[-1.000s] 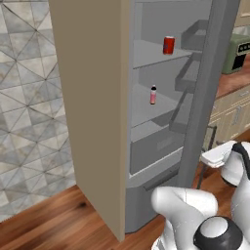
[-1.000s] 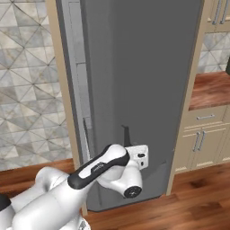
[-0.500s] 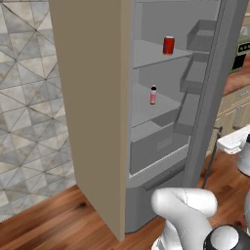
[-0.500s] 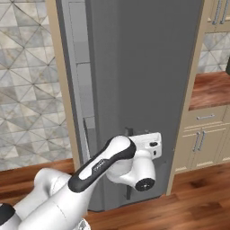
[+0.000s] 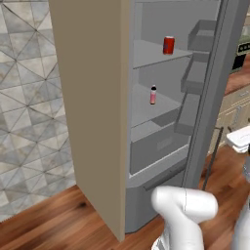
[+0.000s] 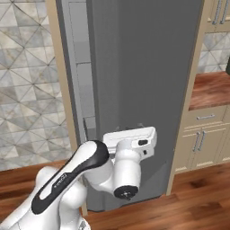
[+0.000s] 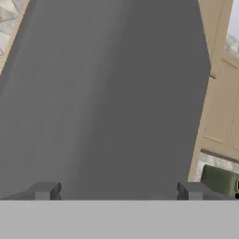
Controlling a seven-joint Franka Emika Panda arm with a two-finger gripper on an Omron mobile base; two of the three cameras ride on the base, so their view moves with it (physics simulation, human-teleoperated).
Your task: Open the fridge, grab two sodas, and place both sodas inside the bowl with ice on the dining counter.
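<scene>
The grey fridge stands open, its beige side frame toward me. A red can sits on an upper shelf, and the pink bottle with a black cap is one shelf lower. The fridge door is swung out, edge-on at the right. My gripper is in front of the door's outer grey face, low down. In the hand view its fingertips stand wide apart, open, with the flat door surface right in front and nothing between them. The bowl and dining counter are out of view.
A wall counter with a wood top and cream cabinets stands just right of the fridge. A tiled wall is on the left. Wooden floor lies in front of the fridge.
The fridge door has swung further open. My hand has moved with it, rightward in the left base view and higher in front of the door face in the right base view.
</scene>
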